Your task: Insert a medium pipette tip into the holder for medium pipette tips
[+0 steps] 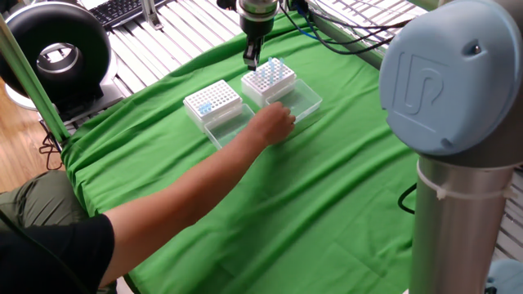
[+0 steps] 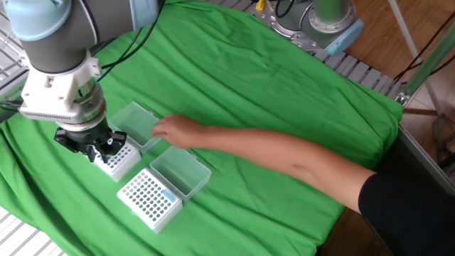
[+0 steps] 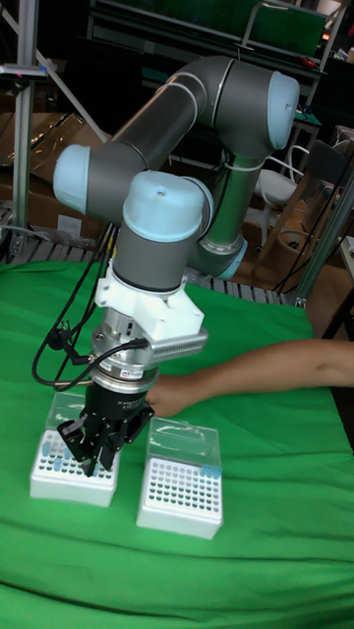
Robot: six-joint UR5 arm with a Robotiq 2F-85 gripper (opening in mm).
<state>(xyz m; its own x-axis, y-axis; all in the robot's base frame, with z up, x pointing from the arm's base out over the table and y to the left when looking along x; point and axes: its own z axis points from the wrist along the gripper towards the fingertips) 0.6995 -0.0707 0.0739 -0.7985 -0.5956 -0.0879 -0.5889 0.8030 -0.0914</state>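
The gripper (image 2: 91, 146) hangs over the holder for medium pipette tips (image 2: 117, 158), near one worktop edge; whether it grips a tip I cannot tell. Best to line up squarely above one hole and lower straight. A person's hand (image 2: 170, 131) touching the open lid (image 2: 136, 122) crowds the approach; a second rack (image 2: 148, 198) sits just beside.

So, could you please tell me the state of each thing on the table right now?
Rack under gripper: lid open, some tips in its holes.
Other rack: lid open, a few blue tips in its holes.
Gripper: just above the first rack; partly open.
Person's hand: resting on the first rack's open lid.
Green cloth: spread over the table, wrinkled.
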